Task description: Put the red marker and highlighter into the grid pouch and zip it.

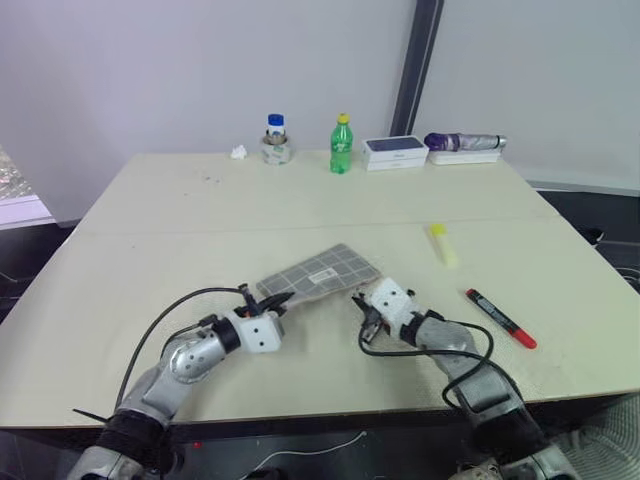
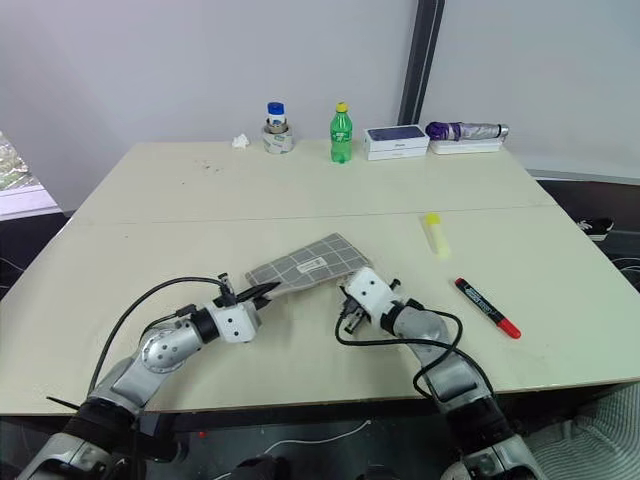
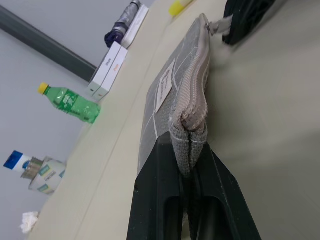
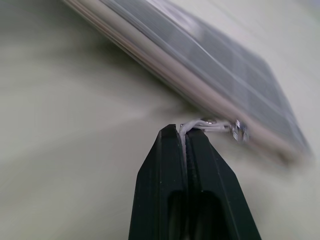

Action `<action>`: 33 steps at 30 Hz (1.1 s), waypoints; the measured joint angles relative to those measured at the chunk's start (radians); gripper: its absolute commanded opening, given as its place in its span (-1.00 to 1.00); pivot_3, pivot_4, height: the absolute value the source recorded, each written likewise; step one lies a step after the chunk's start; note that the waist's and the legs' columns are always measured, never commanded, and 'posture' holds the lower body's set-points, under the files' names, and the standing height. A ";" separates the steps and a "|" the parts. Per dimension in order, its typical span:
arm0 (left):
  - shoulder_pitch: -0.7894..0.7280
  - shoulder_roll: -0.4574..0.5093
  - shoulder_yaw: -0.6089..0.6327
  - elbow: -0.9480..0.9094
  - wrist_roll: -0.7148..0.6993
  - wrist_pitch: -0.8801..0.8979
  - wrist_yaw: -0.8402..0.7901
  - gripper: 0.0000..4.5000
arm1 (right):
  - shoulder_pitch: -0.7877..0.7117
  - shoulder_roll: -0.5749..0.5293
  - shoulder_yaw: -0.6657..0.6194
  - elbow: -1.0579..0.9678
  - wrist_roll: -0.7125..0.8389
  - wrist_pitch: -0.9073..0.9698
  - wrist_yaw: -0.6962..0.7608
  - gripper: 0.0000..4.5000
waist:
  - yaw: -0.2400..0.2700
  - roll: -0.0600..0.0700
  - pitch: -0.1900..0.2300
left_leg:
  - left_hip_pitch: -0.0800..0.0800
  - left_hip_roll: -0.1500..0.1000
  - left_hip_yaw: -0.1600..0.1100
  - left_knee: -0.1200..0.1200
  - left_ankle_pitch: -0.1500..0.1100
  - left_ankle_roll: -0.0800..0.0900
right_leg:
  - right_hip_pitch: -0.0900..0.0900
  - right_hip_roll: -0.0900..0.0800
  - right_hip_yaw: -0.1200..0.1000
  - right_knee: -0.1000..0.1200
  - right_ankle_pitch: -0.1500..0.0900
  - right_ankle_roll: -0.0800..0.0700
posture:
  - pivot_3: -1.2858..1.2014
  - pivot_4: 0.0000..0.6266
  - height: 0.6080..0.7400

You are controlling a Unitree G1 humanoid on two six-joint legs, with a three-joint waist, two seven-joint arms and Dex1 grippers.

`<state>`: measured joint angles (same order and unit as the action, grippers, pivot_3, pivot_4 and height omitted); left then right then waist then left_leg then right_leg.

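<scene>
The grid pouch (image 1: 322, 270) lies near the table's front middle, grey with white lines and a small white label. My left gripper (image 3: 189, 150) is shut on the pouch's near left end, pinching the fabric by the zipper. At the pouch's right end, my right gripper (image 4: 184, 131) is shut on the white cord pull of the zipper. The zipper looks shut along its length in the left wrist view. The pale-yellow highlighter (image 1: 443, 244) lies to the right of the pouch. Further right and nearer the front edge rests the red marker (image 1: 500, 317).
Along the far edge stand a blue-capped jar on a tape roll (image 1: 276, 140), a green bottle (image 1: 341, 145), white boxes (image 1: 395, 151) and a purple folded item on a white box (image 1: 465, 142). A crumpled tissue (image 1: 238, 152) lies far left.
</scene>
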<state>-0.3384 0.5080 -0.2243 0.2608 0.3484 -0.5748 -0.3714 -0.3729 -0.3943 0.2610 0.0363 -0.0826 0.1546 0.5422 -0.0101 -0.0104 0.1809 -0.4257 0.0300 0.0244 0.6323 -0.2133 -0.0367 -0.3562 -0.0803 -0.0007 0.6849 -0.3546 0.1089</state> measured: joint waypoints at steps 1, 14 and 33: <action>-0.011 -0.010 -0.003 0.007 0.010 0.002 0.002 -1.00 | -0.015 0.000 0.021 -0.002 -0.020 -0.024 0.011 -0.98 | 0.000 0.000 0.000 | 0.000 0.000 0.000 0.000 0.000 0.000 | 0.000 0.000 0.000 0.000 0.000 0.000 | 0.03 -0.52 1.00; -0.132 -0.090 -0.046 0.089 0.103 0.058 0.059 -1.00 | -0.105 0.001 0.125 -0.001 -0.054 -0.359 0.173 -0.98 | -0.002 0.000 0.000 | 0.000 -0.001 0.000 0.000 0.000 0.000 | 0.000 0.000 0.000 0.000 0.000 0.000 | 0.03 -0.52 1.00; -0.124 -0.044 -0.053 0.109 0.101 0.024 0.103 -1.00 | 0.058 -0.115 -0.028 0.044 0.041 -0.357 0.201 1.00 | -0.001 0.000 0.000 | 0.000 0.000 0.000 0.000 0.000 0.000 | 0.000 0.000 0.000 -0.001 0.000 0.000 | 0.03 -0.52 1.00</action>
<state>-0.4627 0.4638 -0.2772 0.3701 0.4494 -0.5505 -0.2687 -0.3145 -0.5097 0.2330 0.0800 -0.0420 -0.2024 0.7435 -0.0112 -0.0108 0.1811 -0.4258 0.0305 0.0244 0.6321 -0.2132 -0.0369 -0.3558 -0.0807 -0.0009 0.6841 -0.3546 0.1089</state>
